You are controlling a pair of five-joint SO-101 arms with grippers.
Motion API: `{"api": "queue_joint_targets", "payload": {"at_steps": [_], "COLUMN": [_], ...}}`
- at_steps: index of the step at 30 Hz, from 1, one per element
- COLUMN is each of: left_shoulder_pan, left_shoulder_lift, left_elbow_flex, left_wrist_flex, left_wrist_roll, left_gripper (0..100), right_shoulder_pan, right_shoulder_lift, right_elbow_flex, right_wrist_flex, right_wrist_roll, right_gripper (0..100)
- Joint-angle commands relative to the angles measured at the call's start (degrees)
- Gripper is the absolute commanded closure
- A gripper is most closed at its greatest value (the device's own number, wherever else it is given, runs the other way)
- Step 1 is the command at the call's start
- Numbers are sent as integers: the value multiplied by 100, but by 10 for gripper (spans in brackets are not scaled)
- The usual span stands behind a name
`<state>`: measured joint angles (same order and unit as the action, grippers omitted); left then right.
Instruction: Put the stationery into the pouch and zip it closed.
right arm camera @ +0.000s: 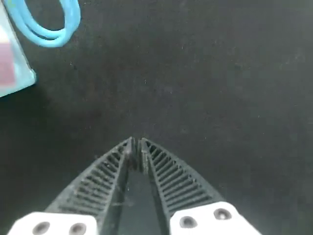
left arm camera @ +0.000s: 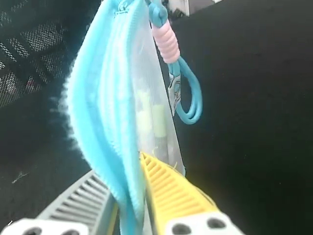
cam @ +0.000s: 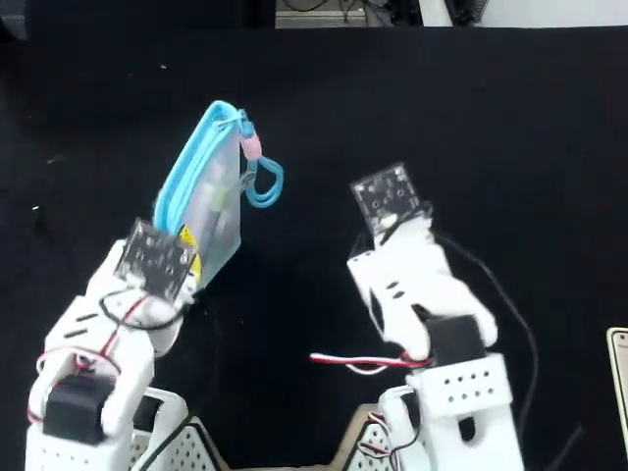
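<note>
Tilting up over the table point(cam: 491, 118), the pouch point(cam: 211, 186) — stationery point(left arm camera: 146, 117) showing inside — is clamped at its lower end by the left gripper point(left arm camera: 124, 171). The right gripper point(right arm camera: 135, 143) sits nearby, clenched on nothing; tugging the zipper point(left arm camera: 115, 73) could slip that narrow hold.

I log a counter point(cam: 510, 128) covered in matte black cloth, evenly lit from above. Beyond its far edge I see a pale surface point(cam: 549, 12) and a tangle of dark cables point(cam: 324, 8). A pale-framed object point(cam: 619, 358), cut off, lies at the counter's right edge.
</note>
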<state>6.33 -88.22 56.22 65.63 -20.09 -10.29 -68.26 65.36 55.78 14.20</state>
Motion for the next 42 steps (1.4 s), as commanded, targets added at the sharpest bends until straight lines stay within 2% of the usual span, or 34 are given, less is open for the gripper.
{"api": "queue_joint_targets", "payload": {"at_steps": [1,12,17,19,23,30,37,42], "left_shoulder_pan": [-365,-1859,-2000,-1930,-1464,-831,92,400], "left_shoulder_lift": [1459,4853,5837,6031,6330,6444,6444,6497], "left_elbow_flex": [-1095,-4242,-5376,-5604,-5182,-3600,-2958,-2897], "left_wrist_flex": [-229,-659,-615,-369,-281,-1433,-1908,-2040], "left_wrist_roll": [44,35,70,79,88,985,1521,1811], "left_gripper": [971,971,971,971,971,971,971,970], "right_shoulder_pan": [-9,-18,-18,-18,-18,9,9,9], "right_shoulder_lift": [-409,-796,-796,-796,-796,-796,-796,-796], "right_elbow_flex": [620,1771,1780,1780,1780,1754,1754,1754], "right_wrist_flex": [-589,-1530,-1521,-1521,-1495,-1468,-1468,-1468], "right_wrist_roll": [-9,-18,-18,-26,-26,-26,-26,-26], "right_gripper": [987,987,987,987,987,987,987,987]}}
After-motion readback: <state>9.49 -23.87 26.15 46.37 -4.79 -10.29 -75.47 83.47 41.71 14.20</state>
